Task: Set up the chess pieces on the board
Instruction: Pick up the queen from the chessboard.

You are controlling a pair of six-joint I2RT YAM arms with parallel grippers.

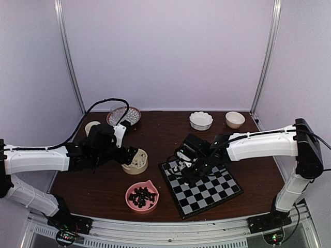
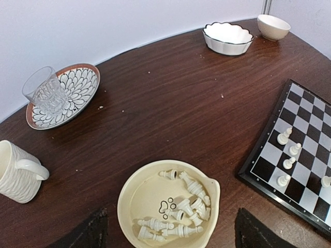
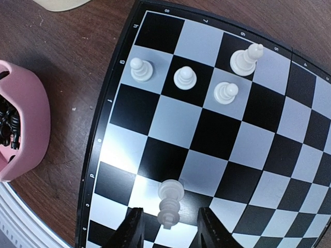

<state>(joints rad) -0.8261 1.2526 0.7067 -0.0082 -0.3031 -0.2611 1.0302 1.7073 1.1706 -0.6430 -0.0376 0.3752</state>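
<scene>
A white piece [image 3: 169, 204] (upright) stands between the fingers [image 3: 133, 230].

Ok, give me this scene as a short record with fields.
board: five white pieces on it
left gripper: open, above cream bowl holding more white pieces
right gripper: open, straddling one white piece, not touching
pink bowl: black pieces inside

Lab test booth, white panels [image 1: 165, 51], aluminium frame [image 1: 70, 57]

One board [image 3: 217, 135], five chessmen [image 3: 184, 77] on it, four bowls [image 1: 201, 126]
</scene>
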